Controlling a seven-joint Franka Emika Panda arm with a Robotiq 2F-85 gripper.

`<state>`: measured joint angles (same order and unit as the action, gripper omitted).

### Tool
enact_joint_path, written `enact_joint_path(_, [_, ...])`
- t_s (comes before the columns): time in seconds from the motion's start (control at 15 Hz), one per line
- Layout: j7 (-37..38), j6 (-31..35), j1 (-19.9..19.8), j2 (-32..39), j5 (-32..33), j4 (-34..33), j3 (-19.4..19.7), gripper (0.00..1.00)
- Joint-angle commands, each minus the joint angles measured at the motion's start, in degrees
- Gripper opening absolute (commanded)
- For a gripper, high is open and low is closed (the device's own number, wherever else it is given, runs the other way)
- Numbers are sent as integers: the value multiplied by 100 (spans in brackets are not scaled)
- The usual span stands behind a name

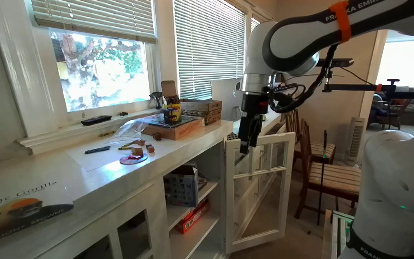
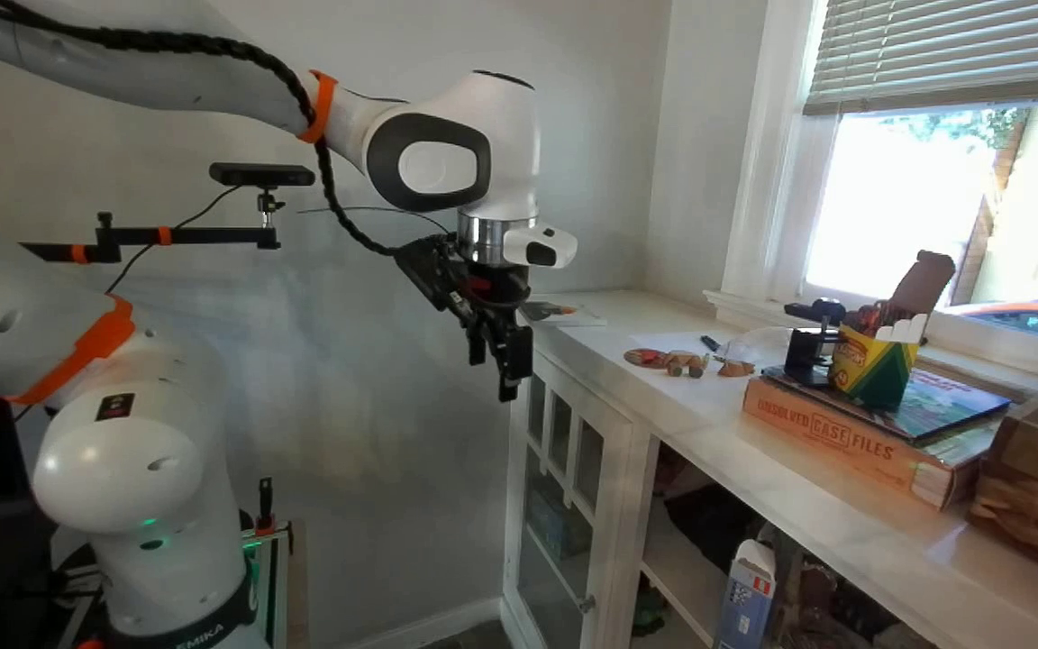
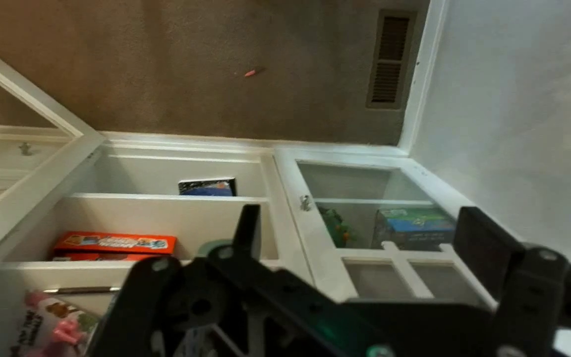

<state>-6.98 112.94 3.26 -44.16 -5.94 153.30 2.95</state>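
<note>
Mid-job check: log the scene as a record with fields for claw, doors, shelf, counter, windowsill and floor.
Claw: open, holding nothing, in front of the white cabinet
Doors: one open door, one closed door
Shelf: red box
Counter: One Gorilla book, Unsolved Case Files box
Windowsill: remote control
Floor: vent, small pinkish item

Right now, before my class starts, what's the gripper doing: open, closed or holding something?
Gripper: open, jaws wide apart, holding nothing.
</note>
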Motion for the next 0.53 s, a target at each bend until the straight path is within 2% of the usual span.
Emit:
enact_joint_path(0.0, [453,877,-357,379,331,-184,-253,100])
enact_joint_path(0.2, [203,1501,-244,699,315,-289,-165,100])
enact_joint_path(0.47, [142,1885,-157,1038,325,-481,-201,100])
